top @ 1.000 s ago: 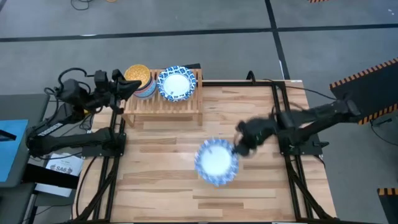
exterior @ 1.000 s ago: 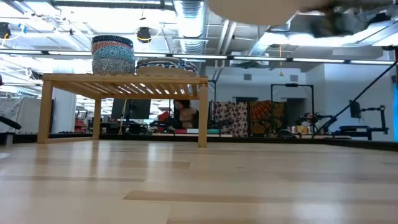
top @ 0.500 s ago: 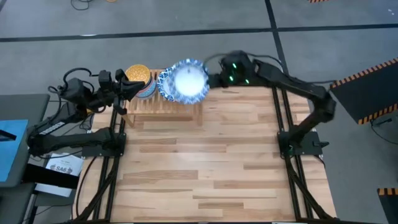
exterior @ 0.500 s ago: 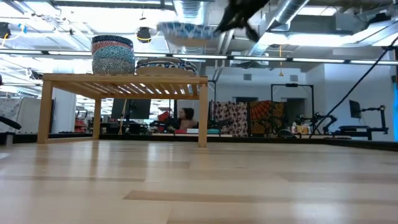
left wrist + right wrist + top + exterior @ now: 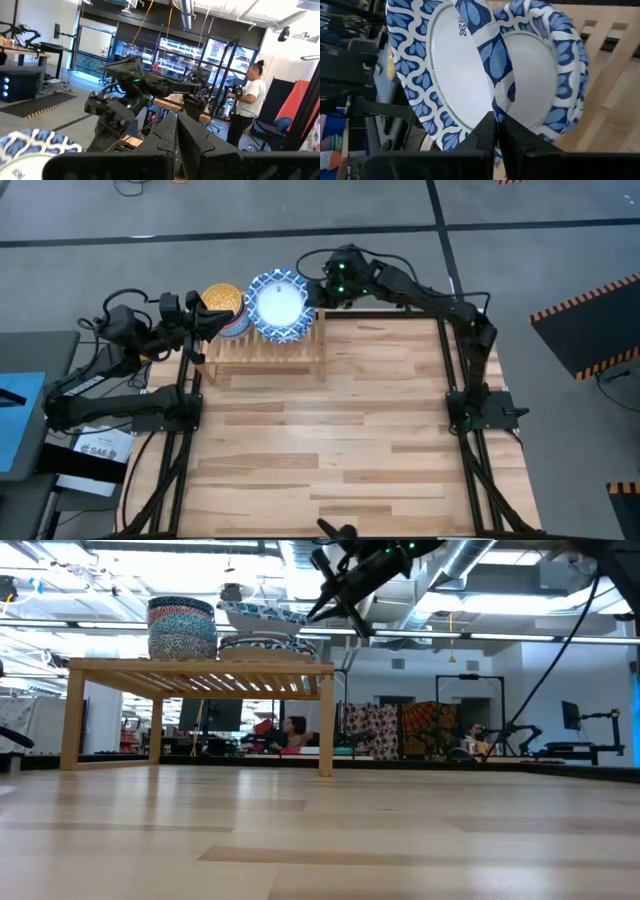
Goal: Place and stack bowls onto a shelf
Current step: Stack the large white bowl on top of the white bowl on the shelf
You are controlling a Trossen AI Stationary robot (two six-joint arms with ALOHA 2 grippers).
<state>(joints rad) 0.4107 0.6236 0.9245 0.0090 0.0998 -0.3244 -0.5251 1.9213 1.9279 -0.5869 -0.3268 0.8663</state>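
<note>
Right gripper [image 5: 495, 131] pinches the rim of a patterned bowl [image 5: 277, 302], held above the stacked bowls [image 5: 555, 85] at the shelf [image 5: 262, 348] right end.

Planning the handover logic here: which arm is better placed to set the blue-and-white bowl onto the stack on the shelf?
Right. The right gripper already pinches the bowl's rim just above the wide stack on the shelf. The left gripper waits shut beside the small-bowl stack.
</note>
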